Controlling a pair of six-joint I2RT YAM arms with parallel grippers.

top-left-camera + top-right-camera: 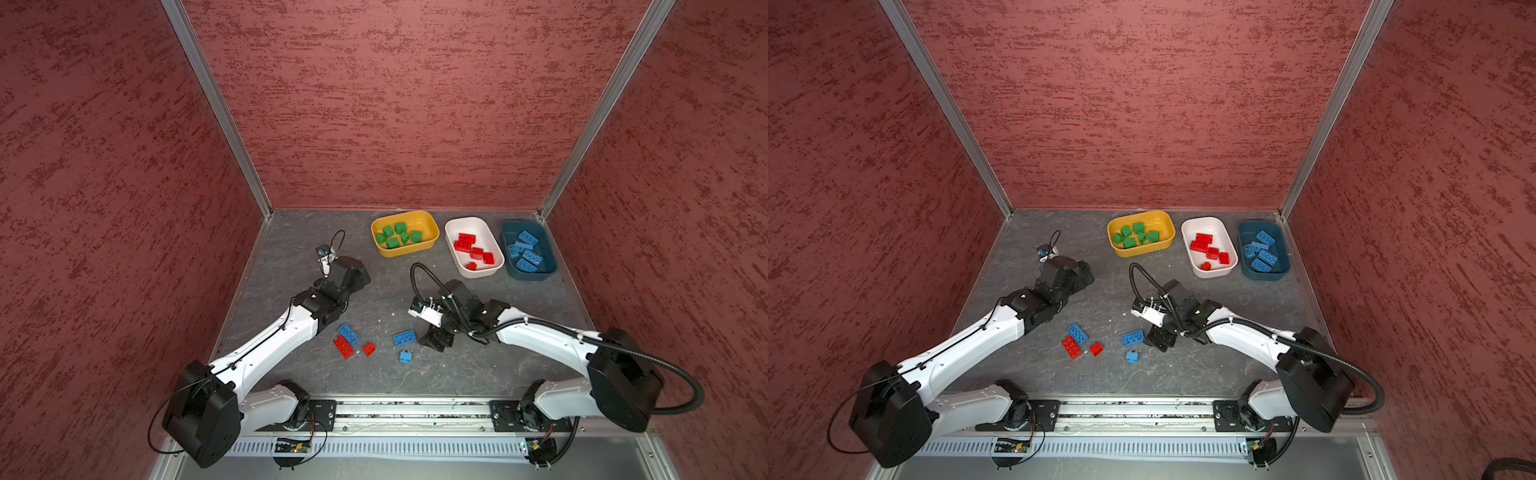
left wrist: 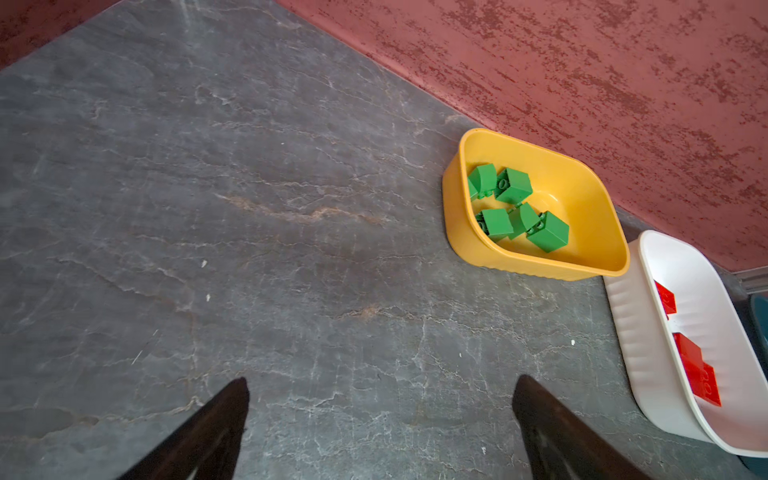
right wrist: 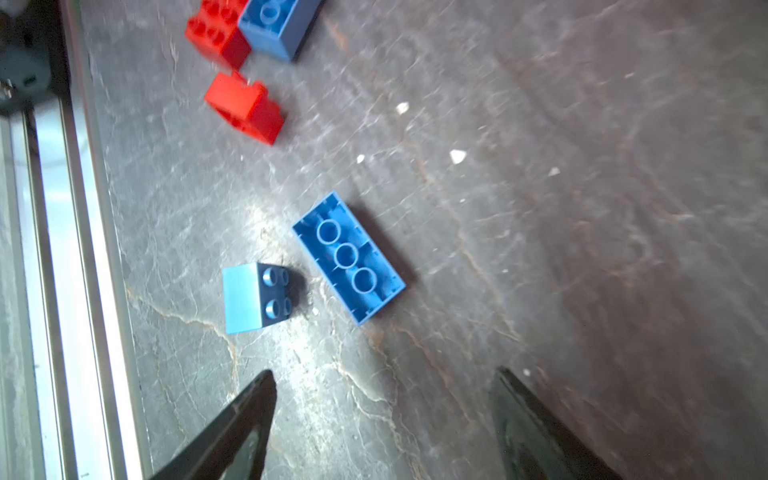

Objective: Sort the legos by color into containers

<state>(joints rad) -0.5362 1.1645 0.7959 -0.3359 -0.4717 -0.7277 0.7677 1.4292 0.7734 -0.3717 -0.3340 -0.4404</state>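
5 legos lie loose on the tabletop (image 1: 478, 374), toward its front: an upturned blue brick (image 3: 348, 257) showing its hollow underside with 3 tubes, a small blue brick (image 3: 253, 297) just beside it lying on its side, a small red brick (image 3: 245, 108) further off, and a long red brick (image 1: 343, 347) touching a long blue brick (image 1: 348, 332). The rest are sorted at the back: green ones in the yellow tub (image 1: 409, 252), red in the white tub (image 1: 473, 272), blue in the teal tub (image 1: 530, 276).

The right tool (image 3: 385, 374) hangs just beside the upturned blue brick, its fingers (image 3: 249, 415) parted with nothing between them; the brick lies ahead of the fingertips, not yet between them. The left tool (image 2: 381, 380) is spread wide and empty over bare tabletop, near the yellow tub.

The upturned blue brick looks the likely pick, bound for the teal tub. It should handle as a light, rigid piece of hard plastic with smooth, rather slippery sides; it will not crush, but it may skid or spin if 1 finger reaches it first. The best hold seems across the 2 long sides at mid-length, fingers square to them, low enough to catch the walls. The small blue brick beside it leaves little room on that side
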